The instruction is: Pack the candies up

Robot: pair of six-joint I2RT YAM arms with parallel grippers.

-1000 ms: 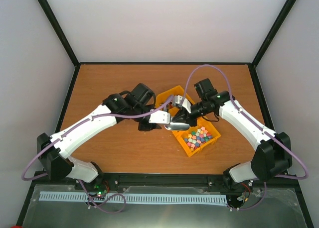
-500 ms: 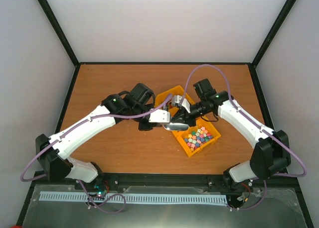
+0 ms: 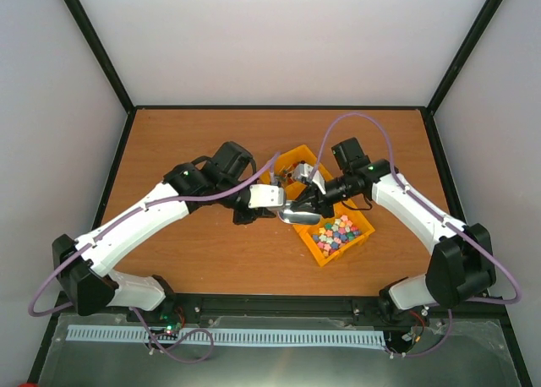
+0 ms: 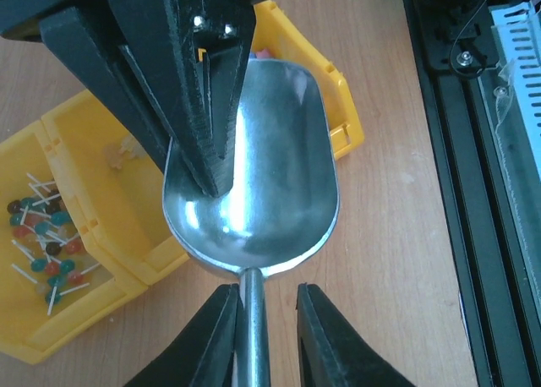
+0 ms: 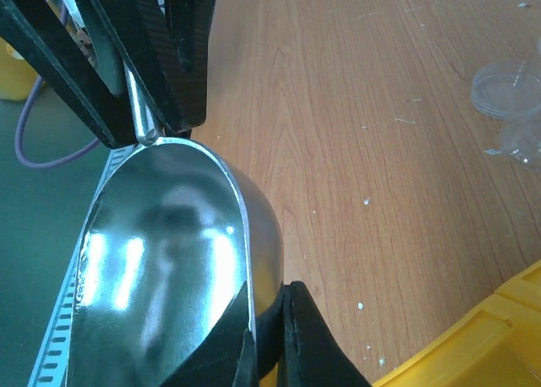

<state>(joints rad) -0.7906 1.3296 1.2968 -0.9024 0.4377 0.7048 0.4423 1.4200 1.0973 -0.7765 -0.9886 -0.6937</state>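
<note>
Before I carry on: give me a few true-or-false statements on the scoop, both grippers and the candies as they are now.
1. The scoop is loaded with candies. False: its bowl is empty.
2. The right gripper is shut on the scoop's rim. True.
3. The left gripper straddles the scoop's handle. True.
4. The candies lie loose on the table. False: they sit in two yellow bins.
5. Both bins hold candies. True: the far bin holds lollipops with dark, red and teal heads.
</note>
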